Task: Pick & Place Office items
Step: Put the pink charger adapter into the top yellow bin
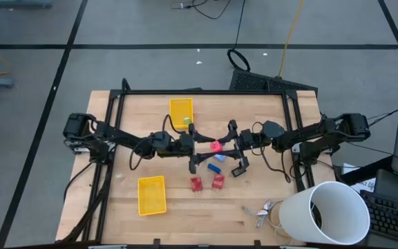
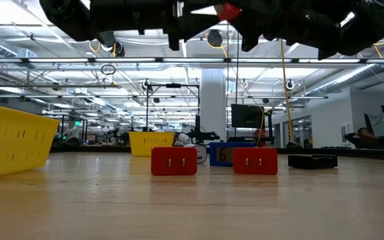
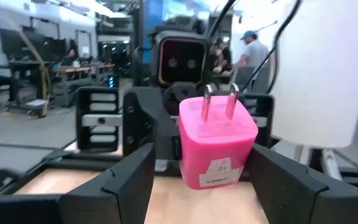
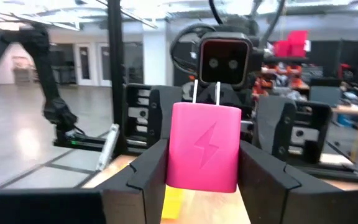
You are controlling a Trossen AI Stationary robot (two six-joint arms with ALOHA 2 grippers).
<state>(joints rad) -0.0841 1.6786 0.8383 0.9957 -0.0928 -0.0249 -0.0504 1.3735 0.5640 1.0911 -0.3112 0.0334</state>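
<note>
You have a wooden table under both arms, with a white bucket at its near right corner; one yellow tray lies toward the front left and a second yellow tray sits at the far edge, behind the grippers. The two arms meet nose to nose above the middle of the table. Your right gripper is clamped on the pink plug charger, prongs pointing up; your left gripper stands spread, its fingers flanking the same charger without closing on it. I read this as a handover in mid-air, or a steadying pass before placement. On the table below, two red chargers sit side by side, a blue one just behind them, a black piece off to the right. Next, you would close the left fingers squarely on the pink body before the right lets go; a crooked hold could drop it.
</note>
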